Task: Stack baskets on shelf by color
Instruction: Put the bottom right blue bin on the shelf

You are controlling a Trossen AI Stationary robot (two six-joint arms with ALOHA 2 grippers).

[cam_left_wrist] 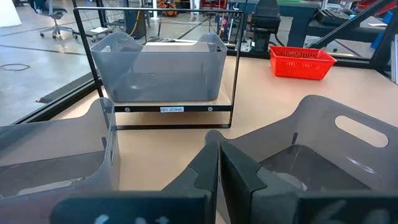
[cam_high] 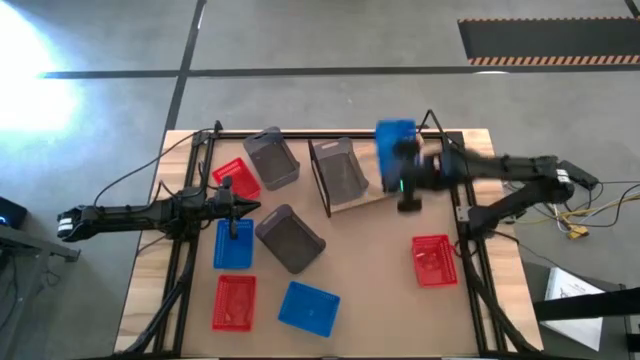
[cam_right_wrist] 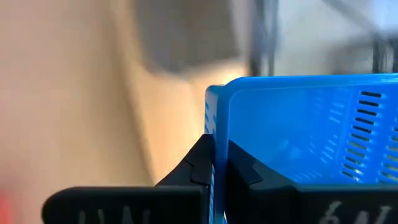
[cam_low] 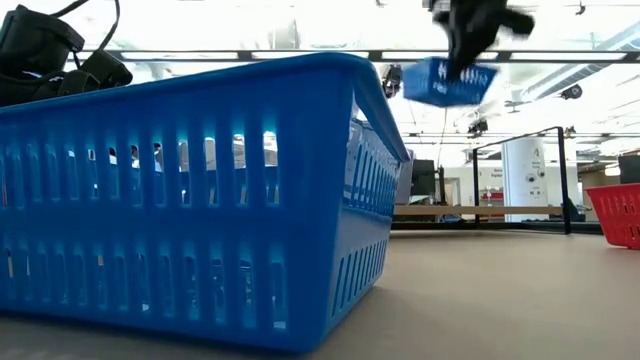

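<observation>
My right gripper (cam_high: 401, 168) is shut on a blue basket (cam_high: 397, 143), held high above the table by the right end of the shelf (cam_high: 372, 200). The shelf is a light board in a black wire frame, and one grey basket (cam_high: 337, 170) stands on it. The held basket shows tilted in the low view (cam_low: 448, 82). My left gripper (cam_high: 236, 208) is shut and empty, low over the table's left part between a red basket (cam_high: 231, 176) and a blue basket (cam_high: 233, 246). Two more grey baskets (cam_high: 272, 157) (cam_high: 291, 239) rest on the table. My right gripper pinches one side wall (cam_right_wrist: 217, 127) of the blue basket near a corner. One finger (cam_right_wrist: 249, 171) is inside the basket and one finger (cam_right_wrist: 196, 165) is outside. The gripper stands above the basket (cam_low: 475, 30). The basket hangs tilted below it, clear of table and shelf.
A red basket (cam_high: 234, 302) and a blue basket (cam_high: 309, 308) lie near the front edge, and another red basket (cam_high: 434, 260) lies at the right. The shelf's black wire frame (cam_left_wrist: 236, 68) rises around the board. Bare tabletop lies between the shelf and the front right.
</observation>
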